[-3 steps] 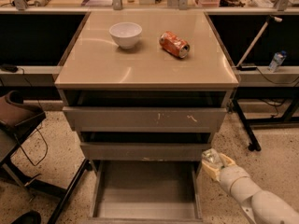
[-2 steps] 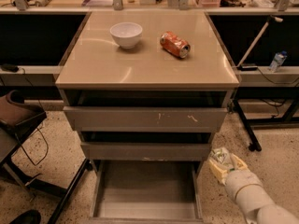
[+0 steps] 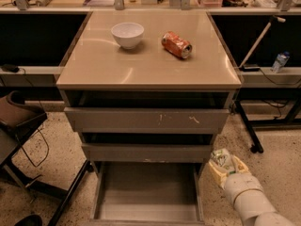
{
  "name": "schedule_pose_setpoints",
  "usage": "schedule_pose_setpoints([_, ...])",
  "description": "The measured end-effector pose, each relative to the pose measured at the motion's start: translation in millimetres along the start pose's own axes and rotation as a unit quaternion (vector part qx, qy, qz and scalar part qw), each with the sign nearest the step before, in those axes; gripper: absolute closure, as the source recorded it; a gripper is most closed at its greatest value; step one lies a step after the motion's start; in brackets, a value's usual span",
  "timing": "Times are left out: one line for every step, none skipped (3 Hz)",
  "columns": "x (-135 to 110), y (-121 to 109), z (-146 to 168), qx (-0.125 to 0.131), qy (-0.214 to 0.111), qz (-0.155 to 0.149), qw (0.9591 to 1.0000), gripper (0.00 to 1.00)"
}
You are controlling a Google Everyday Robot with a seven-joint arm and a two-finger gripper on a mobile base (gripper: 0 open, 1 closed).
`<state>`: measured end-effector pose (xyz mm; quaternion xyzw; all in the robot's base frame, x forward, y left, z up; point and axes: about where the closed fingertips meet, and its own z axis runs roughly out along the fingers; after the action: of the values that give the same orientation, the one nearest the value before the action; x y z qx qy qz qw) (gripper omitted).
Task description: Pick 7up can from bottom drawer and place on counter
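Observation:
The 7up can [image 3: 221, 160], green and white-silver, sits between the fingers of my gripper [image 3: 225, 167] at the lower right. My gripper is shut on the can and holds it just right of the cabinet, level with the gap between the middle drawer and the bottom drawer [image 3: 146, 197]. The bottom drawer is pulled out and its grey floor is bare. The beige counter [image 3: 141, 62] lies well above and to the left of the gripper.
A white bowl [image 3: 127, 34] and an orange-red can [image 3: 177, 44] lying on its side are on the counter. The two upper drawers [image 3: 146, 120] stand slightly open. A black stand leg [image 3: 247, 131] is to the right, and a chair [image 3: 19, 121] to the left.
My gripper, holding the 7up can, has moved to the right, away from the open bottom drawer, and risen slightly.

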<state>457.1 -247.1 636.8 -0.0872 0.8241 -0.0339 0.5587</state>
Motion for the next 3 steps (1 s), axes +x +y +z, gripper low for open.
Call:
schedule_pose_setpoints([-75,-14,1,0.006,-0.042,-0.019,0.9989,1.00])
schedule_pose_setpoints([-202,-47,-9,0.038,-0.096,-0.030,0.9942,1.00])
schedule_pose_setpoints([-310,-76,-24,0.084,-0.128,-0.057,0.9866,1.00])
